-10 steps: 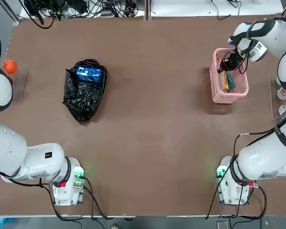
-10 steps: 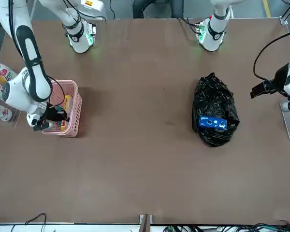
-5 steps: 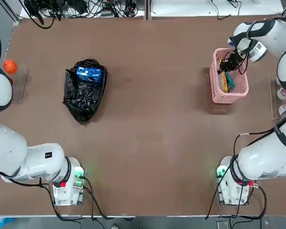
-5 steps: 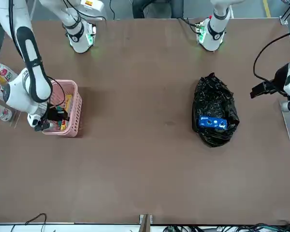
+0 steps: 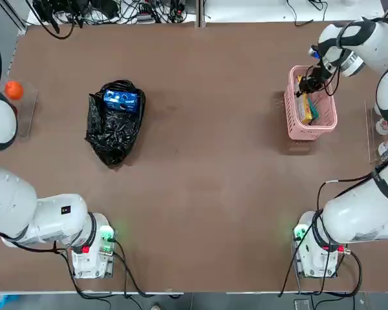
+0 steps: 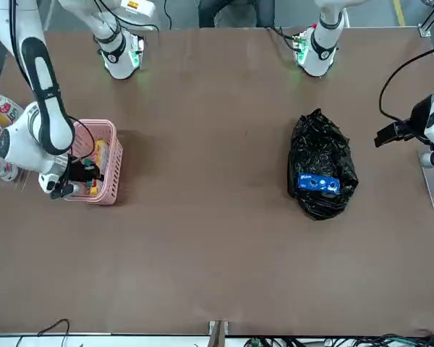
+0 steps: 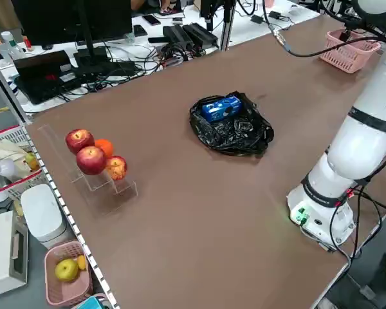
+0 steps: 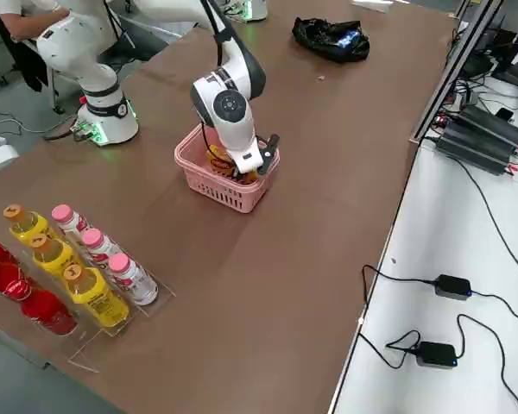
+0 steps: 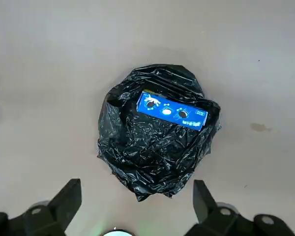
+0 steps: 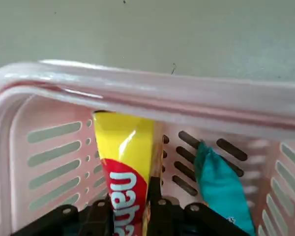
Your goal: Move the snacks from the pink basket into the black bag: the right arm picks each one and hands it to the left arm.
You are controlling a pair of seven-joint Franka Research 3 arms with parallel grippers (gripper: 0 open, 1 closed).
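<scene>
Yellow snack (image 10: pixel 126 167) pinched in right gripper (image 10: pixel 152 204), jaws nearly closed, inside pink basket (image 5: pixel 296 123); grip depth unclear. Lift straight, clear rim. Left gripper (image 9: pixel 132 209) wide open, empty, above black bag (image 9: pixel 157 132).

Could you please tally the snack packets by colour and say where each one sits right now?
Blue: 1, the blue packet lying on the black bag.
Yellow with red print: 1, the yellow packet in the pink basket, pinched by the right gripper.
Teal: 1, the teal packet, loose in the basket beside it.
Total: 3 packets.
</scene>
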